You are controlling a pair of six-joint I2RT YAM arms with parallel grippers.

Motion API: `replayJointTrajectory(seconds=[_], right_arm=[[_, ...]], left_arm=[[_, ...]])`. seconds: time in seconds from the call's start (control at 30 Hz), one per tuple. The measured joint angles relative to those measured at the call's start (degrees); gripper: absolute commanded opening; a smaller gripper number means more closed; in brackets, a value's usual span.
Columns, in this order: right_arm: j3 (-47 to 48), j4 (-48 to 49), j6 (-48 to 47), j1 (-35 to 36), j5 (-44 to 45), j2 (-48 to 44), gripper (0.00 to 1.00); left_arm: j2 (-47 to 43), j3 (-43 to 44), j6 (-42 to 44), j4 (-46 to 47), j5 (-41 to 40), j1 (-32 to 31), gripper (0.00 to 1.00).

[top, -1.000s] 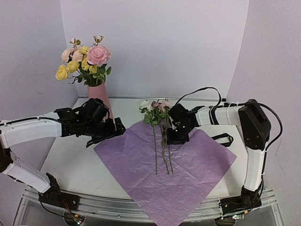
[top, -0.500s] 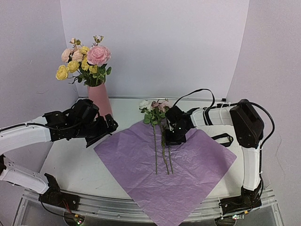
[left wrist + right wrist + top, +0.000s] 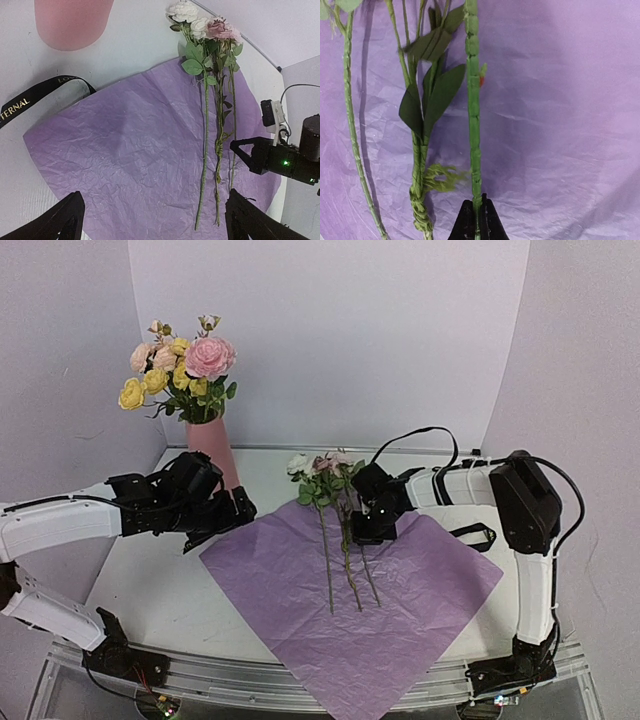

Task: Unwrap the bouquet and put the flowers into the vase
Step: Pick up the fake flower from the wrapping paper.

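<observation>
The bouquet lies unwrapped. Its crinkled purple paper (image 3: 400,590) is spread flat, and three flowers (image 3: 322,468) with long green stems lie across it. My right gripper (image 3: 362,531) is shut on the rightmost stem (image 3: 472,125), low over the paper (image 3: 560,125). The pink vase (image 3: 211,447) stands at the back left and holds several pink and yellow blooms (image 3: 190,360). My left gripper (image 3: 236,515) hovers open by the paper's left corner, near the vase. In its wrist view the fingertips (image 3: 65,220) frame the paper (image 3: 125,160), with nothing between them.
A black ribbon (image 3: 45,92) with gold lettering lies on the white table (image 3: 160,590) between the vase base (image 3: 72,22) and the paper. A black strap loop (image 3: 482,534) lies at the paper's right corner. Walls close the back and sides.
My right gripper has shut on the rightmost stem. The flower heads have shifted slightly left and the stems now lie a bit slanted. The left arm has shifted a little.
</observation>
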Motion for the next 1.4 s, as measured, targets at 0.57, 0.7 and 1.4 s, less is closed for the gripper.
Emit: replayJointTrajectory(seconds=[0.57,0.7,1.4], right_arm=[[-8.3,0.8,0.3,-0.2,4.0,-22.8,0.0],[-12.8,3.7,-0.7,-0.4,-1.0,-27.5,0.0],[-24.8,19.7,-1.2,-0.3,-26.5,-41.0,0.0]], left_arm=[[7.6,9.1,3.5,3.2,7.8,0.1,0.98],[9.2,10.3,4.0,8.5,13.2,0.1,0.96],[15.4,13.9,-0.3,30.0,25.1,-0.9,0.74]])
